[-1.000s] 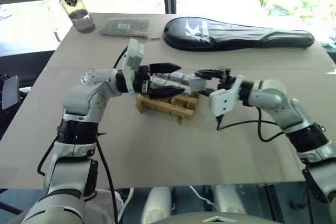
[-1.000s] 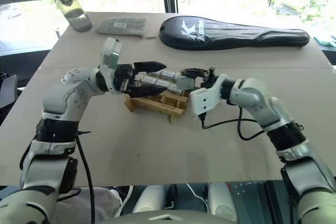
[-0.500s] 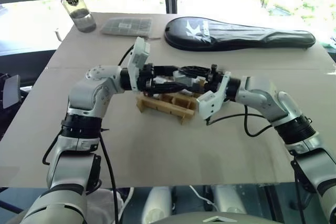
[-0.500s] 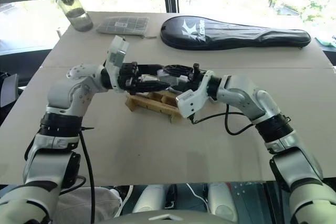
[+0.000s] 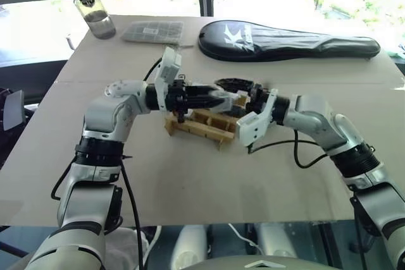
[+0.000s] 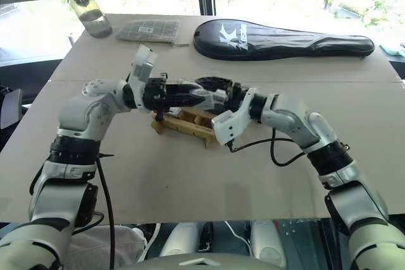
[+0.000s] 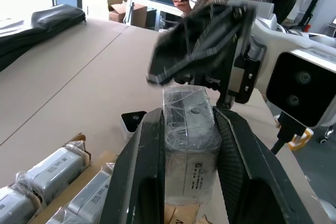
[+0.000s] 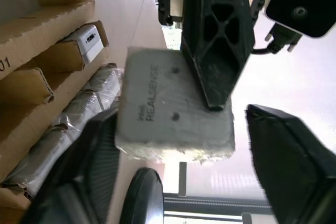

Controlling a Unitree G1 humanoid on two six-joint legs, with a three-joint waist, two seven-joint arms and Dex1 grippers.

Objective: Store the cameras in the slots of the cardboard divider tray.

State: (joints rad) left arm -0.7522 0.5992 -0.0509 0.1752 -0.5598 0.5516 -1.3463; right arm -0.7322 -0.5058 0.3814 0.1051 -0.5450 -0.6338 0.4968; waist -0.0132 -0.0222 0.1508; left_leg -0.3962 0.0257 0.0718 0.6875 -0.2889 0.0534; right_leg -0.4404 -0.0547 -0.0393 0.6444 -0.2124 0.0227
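Right now, in the head views, the two arms meet above the small tan cardboard divider tray [image 5: 201,126] near the middle of the brown cardboard-covered table [image 5: 190,181], and a plastic-wrapped silver-grey camera block [image 5: 223,98] hangs between them, over the tray, not in a slot. The left gripper [image 5: 212,95] is clamped on it, while the right gripper [image 6: 212,90] stands with its fingers spread around the same block. The risk, as I judge it, is a snag: if the right arm draws away crookedly, a finger could catch the wrap and twist or pull the block out of the left grip (it would fall onto the tray walls, not neatly into a slot). Far across the table lie a long black racket case [image 5: 288,39], a flat grey-green gridded pouch [image 5: 152,31] and a clear water bottle with a black cap [image 5: 93,7], all well apart from the work. From the left wrist, the black fingers [image 7: 142,177] pinch the wrapped block on both sides, the open right gripper just beyond it; wrapped cameras [image 7: 55,169] already lie in the tray, and a small white camera with a black face [image 7: 131,123] sits on the table close by. A seated person with a laptop shows far behind. From the right wrist, the block sits between spread fingers [image 8: 286,156], apart from one at least, so the lowering path must avoid the slots already filled.
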